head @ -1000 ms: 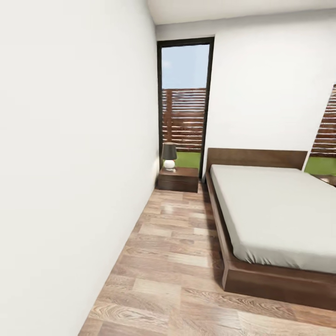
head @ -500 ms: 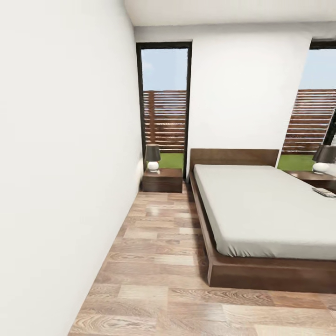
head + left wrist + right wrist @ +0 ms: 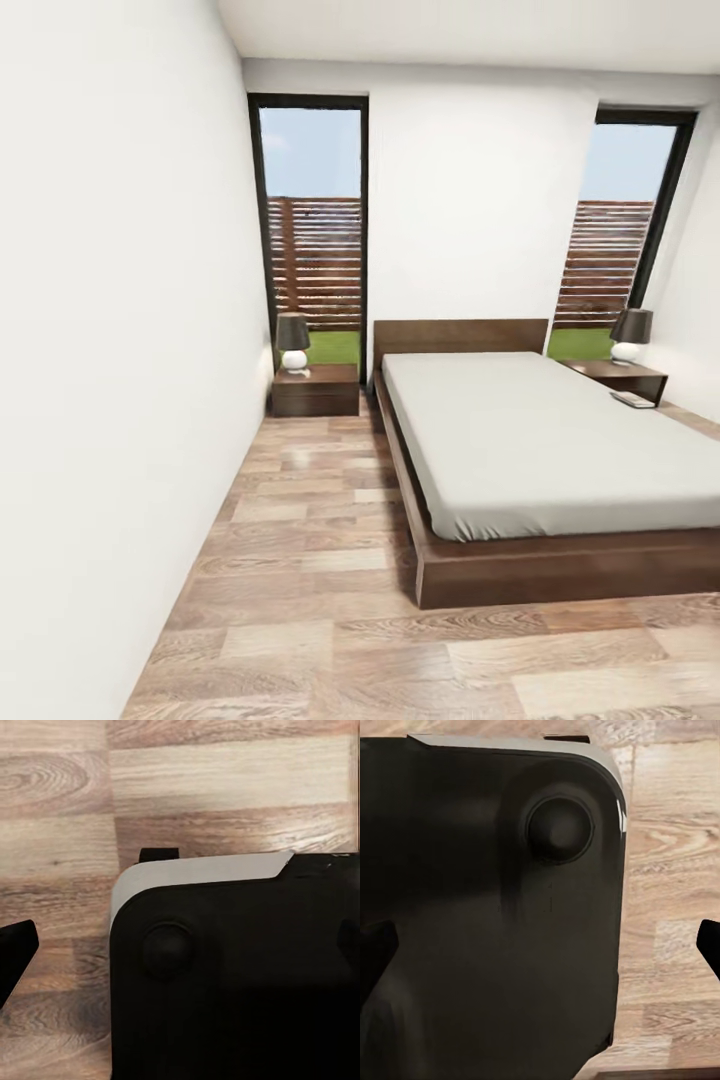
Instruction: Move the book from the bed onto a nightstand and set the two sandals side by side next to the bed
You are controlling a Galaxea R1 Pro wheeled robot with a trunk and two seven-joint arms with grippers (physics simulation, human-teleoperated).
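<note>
We count one bed (image 3: 520,440), two nightstands (image 3: 315,390) (image 3: 618,378), two lamps (image 3: 293,343) (image 3: 630,336) and two windows (image 3: 312,225) (image 3: 625,220). The book (image 3: 633,399) lies at the bed's right edge. The view has swung right since before. Open floor (image 3: 300,560) runs lower left. Both grippers are open and empty.

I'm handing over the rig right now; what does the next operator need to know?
Right gripper: open, empty, over the robot's base.
Left gripper: open, empty.
Book: at the far right edge of the bed, beside the right nightstand. Left nightstand is by the wall.
Done: nothing yet.
Left: book onto a nightstand, then find the sandals and pair them beside the bed.
</note>
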